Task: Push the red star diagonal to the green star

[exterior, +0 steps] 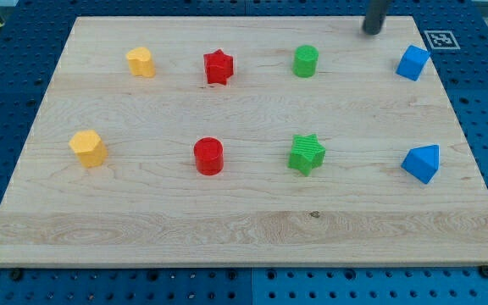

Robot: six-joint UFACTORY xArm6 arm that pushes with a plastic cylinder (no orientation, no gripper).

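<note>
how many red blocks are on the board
2: the red star in the top row, left of centre, and the red cylinder below it in the bottom row. None seem hidden.

two rows of four blocks lie on the board (252,224), my tip (371,32) near its top right.

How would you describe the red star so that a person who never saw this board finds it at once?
Start from the wooden board, where eight blocks lie in two rows. In the row nearer the view's top, the red star is second from the view's left, between a yellow block and a green cylinder. The only other red block, the red cylinder, is round and lies below it.
</note>
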